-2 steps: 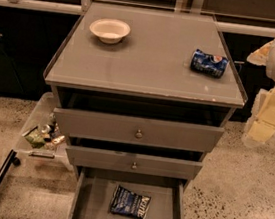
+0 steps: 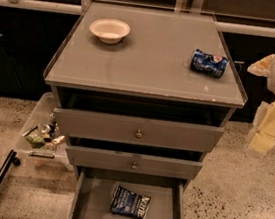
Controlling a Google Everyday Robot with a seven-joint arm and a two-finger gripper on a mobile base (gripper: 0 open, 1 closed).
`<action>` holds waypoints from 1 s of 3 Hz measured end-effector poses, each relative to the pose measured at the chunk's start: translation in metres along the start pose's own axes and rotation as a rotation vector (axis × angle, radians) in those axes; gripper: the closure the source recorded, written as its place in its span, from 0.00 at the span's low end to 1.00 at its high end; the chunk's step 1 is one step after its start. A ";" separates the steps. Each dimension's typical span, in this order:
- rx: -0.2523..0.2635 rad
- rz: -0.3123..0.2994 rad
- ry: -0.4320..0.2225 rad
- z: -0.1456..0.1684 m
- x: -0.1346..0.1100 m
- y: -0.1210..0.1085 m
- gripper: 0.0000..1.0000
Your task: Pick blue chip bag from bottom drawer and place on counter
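Note:
The blue chip bag (image 2: pixel 130 202) lies flat inside the open bottom drawer (image 2: pixel 89 211), a little right of its middle, with white lettering facing up. The counter (image 2: pixel 149 57) is the grey top of the cabinet. My gripper (image 2: pixel 265 133) hangs at the right edge of the view, beside the cabinet's right side at the height of the upper drawers. It is well away from the bag, and nothing shows in it.
A white bowl (image 2: pixel 109 29) stands at the counter's back left. A crushed blue Pepsi can (image 2: pixel 209 63) lies at its right. The two upper drawers (image 2: pixel 137 130) are pulled partly out above the bottom one. A clear bin of clutter (image 2: pixel 43 137) sits on the floor at the left.
The arm at the right has dropped slightly. The bag, can, bowl and drawers have not moved.

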State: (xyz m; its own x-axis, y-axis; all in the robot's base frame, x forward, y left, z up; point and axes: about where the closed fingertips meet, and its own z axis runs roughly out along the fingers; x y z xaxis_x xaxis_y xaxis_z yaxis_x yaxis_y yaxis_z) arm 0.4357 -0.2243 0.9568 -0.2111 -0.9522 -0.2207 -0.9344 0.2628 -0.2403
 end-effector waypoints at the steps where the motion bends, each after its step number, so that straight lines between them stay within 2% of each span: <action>1: -0.033 -0.013 -0.004 0.031 0.020 0.006 0.00; 2: -0.043 -0.017 -0.009 0.066 0.040 0.019 0.00; 3: -0.045 -0.021 -0.041 0.104 0.051 0.033 0.00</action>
State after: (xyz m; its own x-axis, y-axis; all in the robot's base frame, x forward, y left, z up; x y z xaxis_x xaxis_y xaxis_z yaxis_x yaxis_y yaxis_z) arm 0.4238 -0.2479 0.8396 -0.1804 -0.9500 -0.2549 -0.9507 0.2349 -0.2026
